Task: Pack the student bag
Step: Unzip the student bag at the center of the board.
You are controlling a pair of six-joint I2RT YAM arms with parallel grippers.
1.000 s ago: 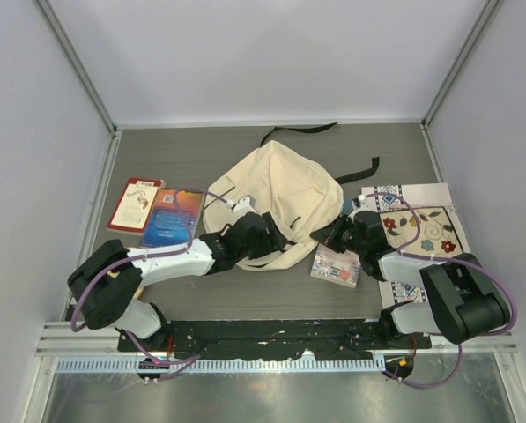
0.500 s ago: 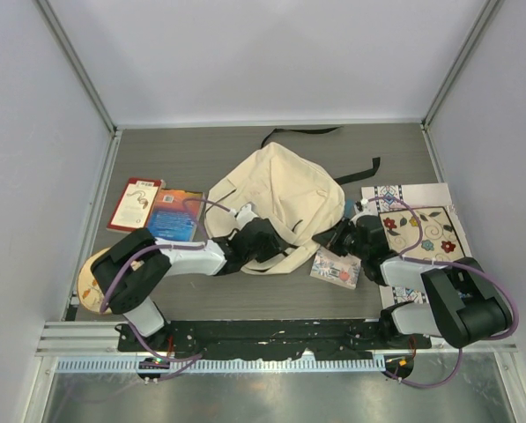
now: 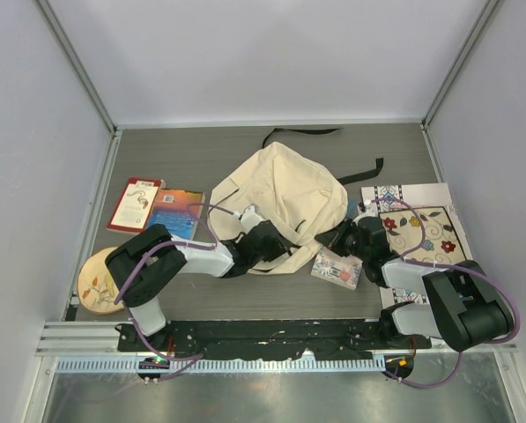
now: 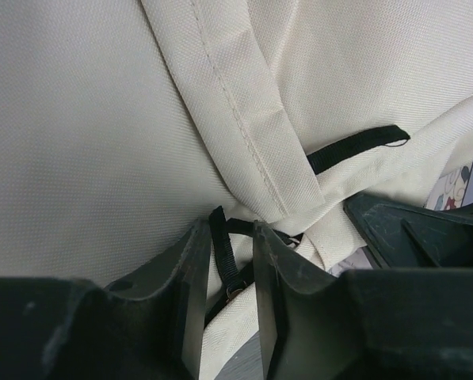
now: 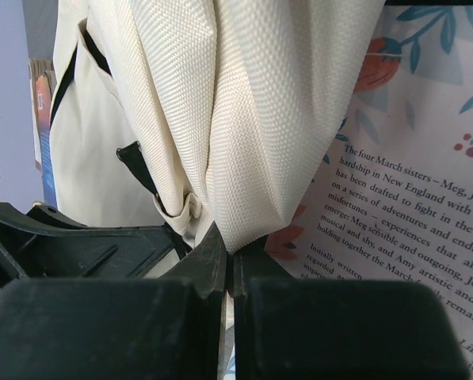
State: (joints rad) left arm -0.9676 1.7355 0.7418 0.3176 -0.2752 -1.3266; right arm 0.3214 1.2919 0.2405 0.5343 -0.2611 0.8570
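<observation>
While fabric of the student bag (image 3: 280,198) is pinched in the fully closed right gripper (image 5: 230,261), the black strap loop (image 4: 220,245) between the part-open jaws of the left gripper (image 4: 232,317) should be clamped squarely.

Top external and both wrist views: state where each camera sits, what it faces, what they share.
Top external: above and behind, looking down at the table; both arms flank the bag.
Left wrist: on the left arm, looking along the left end effector, fingers astride a black strap.
Right wrist: on the right arm, looking along the right end effector, shut on bag fabric over a book.
Shared: all three show the bag.
</observation>
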